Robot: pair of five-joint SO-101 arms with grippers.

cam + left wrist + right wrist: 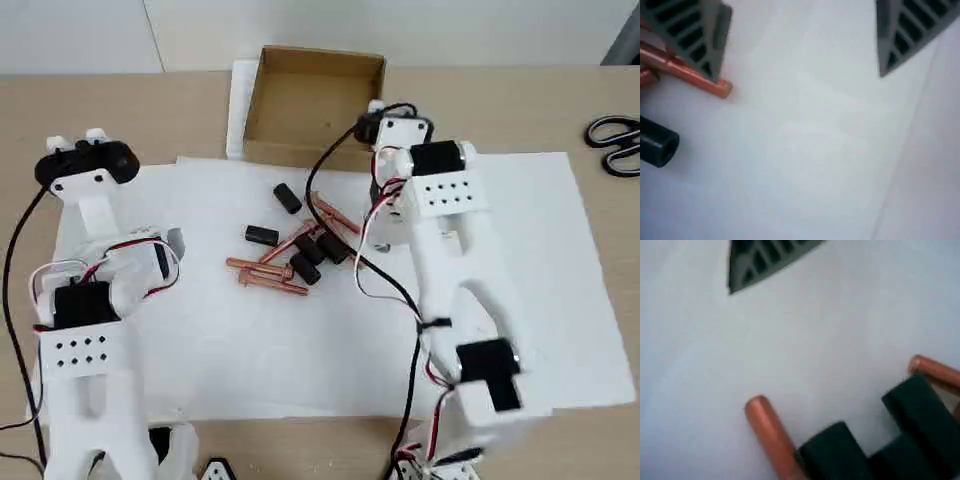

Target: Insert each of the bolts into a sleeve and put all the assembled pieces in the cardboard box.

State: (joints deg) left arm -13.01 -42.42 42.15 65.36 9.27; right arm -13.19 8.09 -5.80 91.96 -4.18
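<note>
Brown cardboard box (315, 100) shows you bare floor; copper bolts (265, 270), black tubular sleeves (262, 236) mid-frame; left claw (799, 77) wide, right claw (378, 238) unclear.

The high camera looks steeply down over the desk (520, 110) from above its near edge. Each wrist camera sits very close above the white sheet (815, 150), facing down. Both seem to catch edges of the same central pile of bolts (275, 268) and sleeves (262, 236).
</note>
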